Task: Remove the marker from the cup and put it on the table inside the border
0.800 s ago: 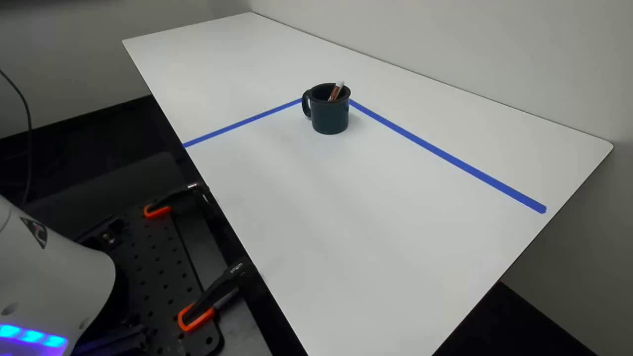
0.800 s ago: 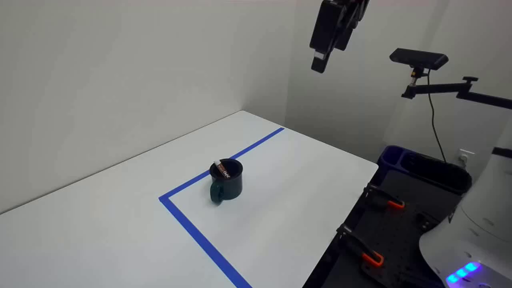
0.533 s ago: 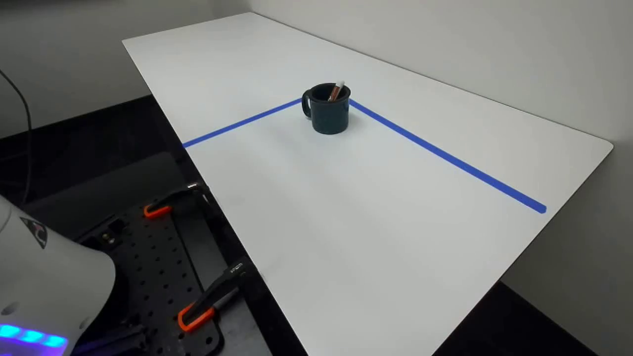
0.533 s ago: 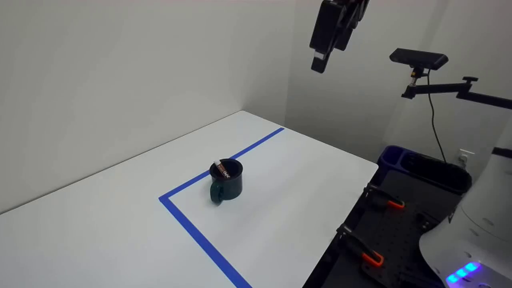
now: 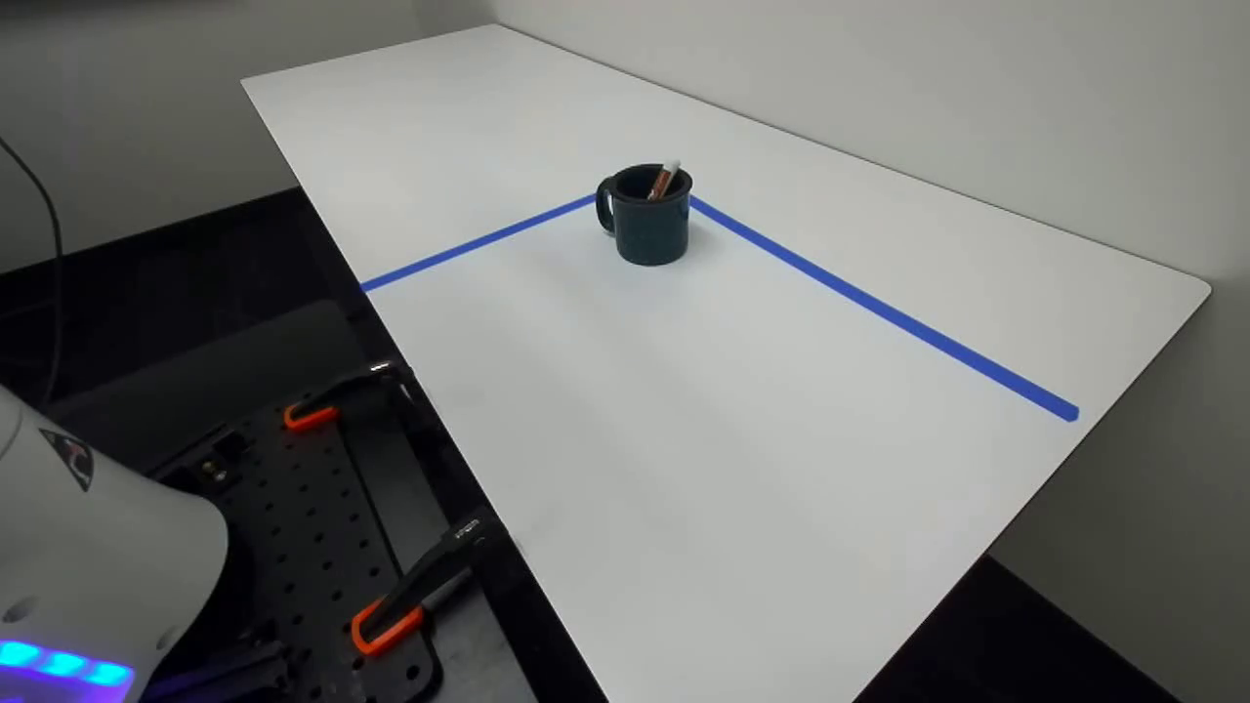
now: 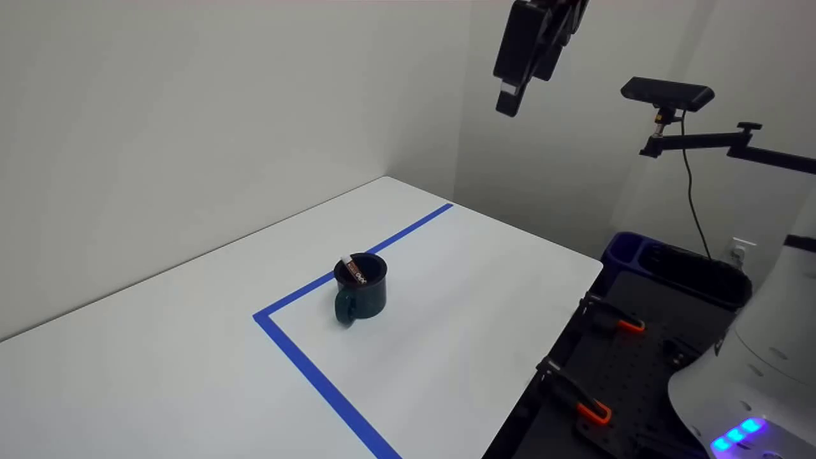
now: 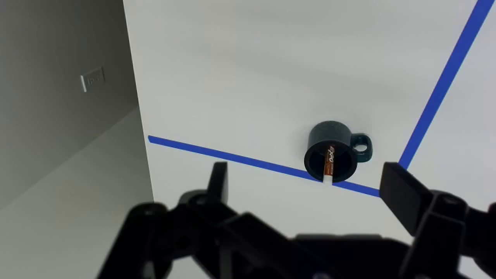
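Observation:
The dark blue-green cup (image 5: 652,232) stands upright on the white table (image 5: 762,508), just inside the corner of the blue tape border (image 5: 879,308). It also shows in an exterior view (image 6: 370,299) and in the wrist view (image 7: 329,131). The reddish-brown marker (image 7: 329,161) leans inside the cup, its white end above the rim; its lower end is hidden. It shows in both exterior views (image 5: 663,182) (image 6: 355,270). My gripper (image 7: 306,170) is wide open and empty, its fingers either side of the cup in the wrist view. In an exterior view the gripper (image 6: 510,95) hangs high above the table.
A wall (image 5: 928,117) runs along the table's far long edge. Clamps with orange parts (image 5: 386,625) sit at the robot-side edge by the arm's base (image 5: 98,537). A camera on a stand (image 6: 667,94) and a dark bin (image 6: 695,274) are beyond the table.

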Motion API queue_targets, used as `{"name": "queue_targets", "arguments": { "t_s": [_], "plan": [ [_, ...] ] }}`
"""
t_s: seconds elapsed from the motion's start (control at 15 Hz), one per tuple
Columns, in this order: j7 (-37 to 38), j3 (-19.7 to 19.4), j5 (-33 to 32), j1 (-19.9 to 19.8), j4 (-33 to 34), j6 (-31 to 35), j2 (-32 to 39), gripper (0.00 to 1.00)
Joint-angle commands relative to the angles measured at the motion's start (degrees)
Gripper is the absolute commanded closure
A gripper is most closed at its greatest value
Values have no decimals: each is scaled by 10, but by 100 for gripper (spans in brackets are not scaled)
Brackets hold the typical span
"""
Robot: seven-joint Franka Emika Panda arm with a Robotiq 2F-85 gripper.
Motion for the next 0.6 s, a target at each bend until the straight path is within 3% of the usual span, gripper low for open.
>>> {"name": "queue_targets", "arguments": {
  "t_s": [0.0, 0.2, 0.53],
  "plan": [
    [8, -8, -8, 11, 2, -2, 3, 0],
    [8, -8, -8, 11, 2, -2, 3, 0],
    [-2, -21, -17, 1, -15, 82, 49, 0]
  ]
}}
